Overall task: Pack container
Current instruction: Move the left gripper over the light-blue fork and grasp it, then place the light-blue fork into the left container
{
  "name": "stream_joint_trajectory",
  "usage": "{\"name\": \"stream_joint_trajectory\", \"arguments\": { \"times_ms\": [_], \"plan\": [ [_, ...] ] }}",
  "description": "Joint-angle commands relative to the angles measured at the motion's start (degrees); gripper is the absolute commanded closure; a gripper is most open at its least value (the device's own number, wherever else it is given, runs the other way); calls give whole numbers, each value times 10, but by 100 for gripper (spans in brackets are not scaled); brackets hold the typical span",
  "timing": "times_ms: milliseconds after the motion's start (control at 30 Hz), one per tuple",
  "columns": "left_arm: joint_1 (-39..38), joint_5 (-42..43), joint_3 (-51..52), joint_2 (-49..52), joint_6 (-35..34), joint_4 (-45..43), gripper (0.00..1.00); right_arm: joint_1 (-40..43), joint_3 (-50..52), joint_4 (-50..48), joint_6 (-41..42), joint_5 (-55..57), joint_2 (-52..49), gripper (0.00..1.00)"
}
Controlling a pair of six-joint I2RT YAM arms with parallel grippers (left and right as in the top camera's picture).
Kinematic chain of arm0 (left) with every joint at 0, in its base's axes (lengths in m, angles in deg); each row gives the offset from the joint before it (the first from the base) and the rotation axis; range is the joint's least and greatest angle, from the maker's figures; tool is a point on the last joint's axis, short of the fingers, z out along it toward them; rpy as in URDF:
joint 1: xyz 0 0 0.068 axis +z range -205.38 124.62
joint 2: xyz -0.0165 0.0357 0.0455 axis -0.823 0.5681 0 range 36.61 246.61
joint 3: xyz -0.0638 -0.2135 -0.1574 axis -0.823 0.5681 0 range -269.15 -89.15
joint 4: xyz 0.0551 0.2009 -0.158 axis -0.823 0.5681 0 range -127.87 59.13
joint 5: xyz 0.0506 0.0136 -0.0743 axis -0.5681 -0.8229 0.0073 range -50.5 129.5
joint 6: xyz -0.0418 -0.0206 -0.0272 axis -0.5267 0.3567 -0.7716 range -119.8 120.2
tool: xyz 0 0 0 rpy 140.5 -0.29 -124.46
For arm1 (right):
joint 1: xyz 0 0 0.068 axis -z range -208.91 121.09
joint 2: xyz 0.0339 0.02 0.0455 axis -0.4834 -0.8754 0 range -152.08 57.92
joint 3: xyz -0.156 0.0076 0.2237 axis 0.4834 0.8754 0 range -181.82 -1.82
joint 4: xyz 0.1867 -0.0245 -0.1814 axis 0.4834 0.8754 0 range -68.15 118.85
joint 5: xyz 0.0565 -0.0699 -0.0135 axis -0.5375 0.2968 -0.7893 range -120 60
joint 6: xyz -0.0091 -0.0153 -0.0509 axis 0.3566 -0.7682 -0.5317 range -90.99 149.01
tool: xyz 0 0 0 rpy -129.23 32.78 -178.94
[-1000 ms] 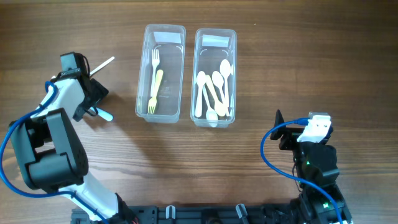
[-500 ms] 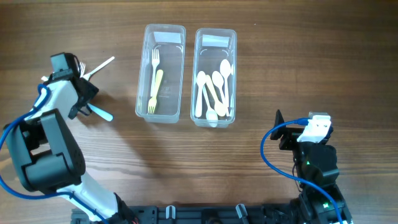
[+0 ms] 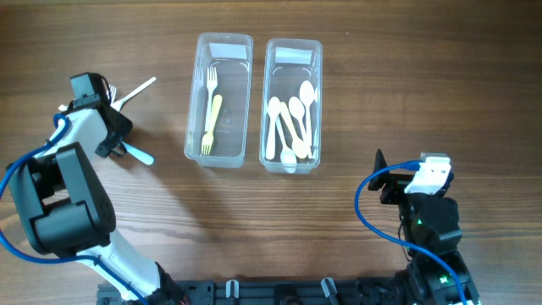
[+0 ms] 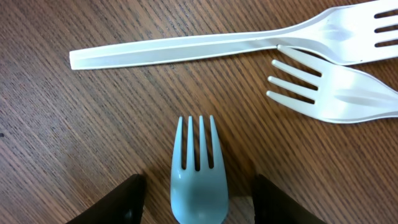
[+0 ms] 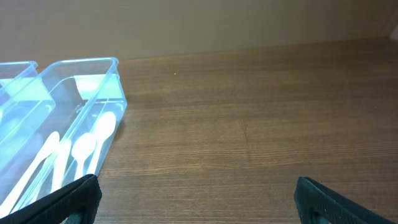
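Note:
A pale blue fork [image 4: 199, 155] lies on the wooden table between the open fingers of my left gripper [image 4: 198, 190], which straddles its neck without closing on it. Two white forks lie just beyond it: one with a long handle [image 4: 186, 50] and one showing only its head [image 4: 336, 96]. In the overhead view the left gripper [image 3: 117, 135] is at the far left, with the blue fork [image 3: 141, 156] and a white fork [image 3: 140, 87] beside it. My right gripper [image 3: 379, 180] is open and empty at the lower right.
Two clear plastic containers stand side by side at the middle back. The left container [image 3: 196, 93] holds one white fork and one yellow fork [image 3: 212, 114]. The right container [image 3: 268, 102] holds several white spoons [image 3: 292, 119] and also shows in the right wrist view [image 5: 93, 106].
The left arm has shifted left and slightly back along the table since one second ago, then held still. The right arm, containers and cutlery have not moved.

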Motion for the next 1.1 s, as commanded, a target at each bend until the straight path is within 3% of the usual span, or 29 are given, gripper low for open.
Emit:
{"name": "stream_joint_trajectory", "arguments": {
  "times_ms": [0, 267, 533, 633, 767, 900, 1067],
  "plan": [
    [2, 8, 8, 32, -1, 16, 69, -2, 2, -3, -7, -3, 3, 0],
    [2, 8, 7, 2, 1, 31, 77, -2, 2, -3, -7, -3, 3, 0],
    [2, 8, 7, -167, 1, 63, 86, -2, 2, -3, -7, -3, 3, 0],
    [-3, 45, 7, -219, 1, 72, 83, -2, 2, -3, -7, -3, 3, 0],
    [-19, 156, 7, -287, 7, 73, 82, -2, 2, -3, -7, -3, 3, 0],
    [-53, 317, 7, -333, 131, 39, 74, -2, 2, -3, -7, -3, 3, 0],
    [-124, 351, 7, -334, 296, 28, 76, -2, 2, -3, -7, -3, 3, 0]
  ]
}}
